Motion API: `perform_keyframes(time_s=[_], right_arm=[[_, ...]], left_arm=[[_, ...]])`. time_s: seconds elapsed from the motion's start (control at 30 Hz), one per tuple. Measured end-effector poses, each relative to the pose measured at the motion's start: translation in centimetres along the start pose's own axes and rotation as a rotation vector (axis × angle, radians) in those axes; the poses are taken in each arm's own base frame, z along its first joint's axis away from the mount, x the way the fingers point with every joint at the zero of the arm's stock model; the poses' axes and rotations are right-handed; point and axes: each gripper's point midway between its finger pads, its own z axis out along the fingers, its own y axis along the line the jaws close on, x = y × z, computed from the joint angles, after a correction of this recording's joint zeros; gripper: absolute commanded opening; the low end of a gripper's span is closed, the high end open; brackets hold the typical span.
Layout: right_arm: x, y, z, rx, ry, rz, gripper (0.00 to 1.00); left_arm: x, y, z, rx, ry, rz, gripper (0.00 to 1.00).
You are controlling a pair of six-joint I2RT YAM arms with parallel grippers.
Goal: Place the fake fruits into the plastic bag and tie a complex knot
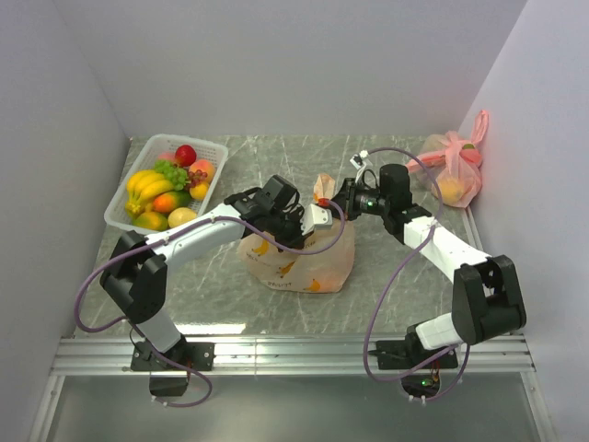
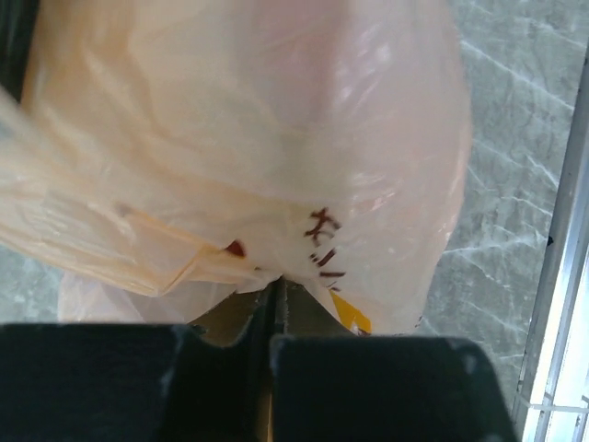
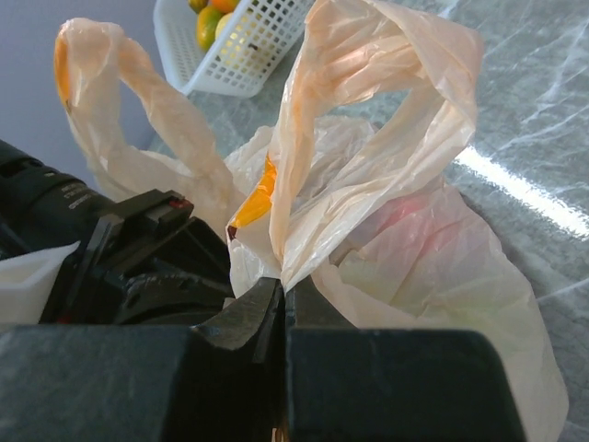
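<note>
Two hands work one plastic bag (image 1: pixel 304 262), which sits near the middle of the worktop (image 1: pixel 276 157), its two handle loops (image 3: pixel 317 120) standing up and apart. The right hand (image 3: pixel 282 295) is clamped on the base of one loop. The left hand (image 2: pixel 274 299) is pinched shut on the bag's printed film, just beside the other loop. No knot is made yet, so I judge the tying step is only starting. Next, the loops need drawing together and crossing, gently, since the film looks thin and the bag could tip. One white basket (image 1: pixel 118 217) in the far left corner holds fake fruits (image 1: pixel 152 184) not yet bagged: one banana bunch, one green grape bunch, one red apple and about seven others. Fruits inside the bag are too veiled to count. One pink bag (image 1: pixel 456 170) lies in the far right corner.
</note>
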Motion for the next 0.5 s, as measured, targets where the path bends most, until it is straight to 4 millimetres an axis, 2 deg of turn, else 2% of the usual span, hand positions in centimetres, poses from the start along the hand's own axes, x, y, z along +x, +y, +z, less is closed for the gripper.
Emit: perform_keyframes(time_s=[0.13,0.17,0.23,0.27,0.33,0.5], right_arm=[[0.7,-0.9,1.1,0.006,0.020,0.019,0.00],[1.0,-1.1,1.4,0.007,0.029,0.033,0.12],[1.6,-1.5,1.8,0.007,0.045,0.066,0.30],[1.7,-1.6,2.0,0.007,0.051,0.087,0.55],[1.8,-1.6,2.1,0.007,0.054,0.114,0.74],[1.1,-0.6,1.8,-0.001,0.033,0.125,0.75]], left_arm=[[0.2,-0.6,0.4,0.031,-0.013,0.000,0.02],[0.3,-0.7,0.4,0.035,-0.013,-0.001,0.02],[0.6,-0.9,0.6,0.041,-0.007,-0.006,0.02],[0.7,-1.0,0.6,0.042,-0.005,-0.009,0.02],[0.7,-1.0,0.5,0.041,-0.007,-0.010,0.02],[-0.1,-1.1,-0.3,0.030,-0.030,-0.017,0.03]])
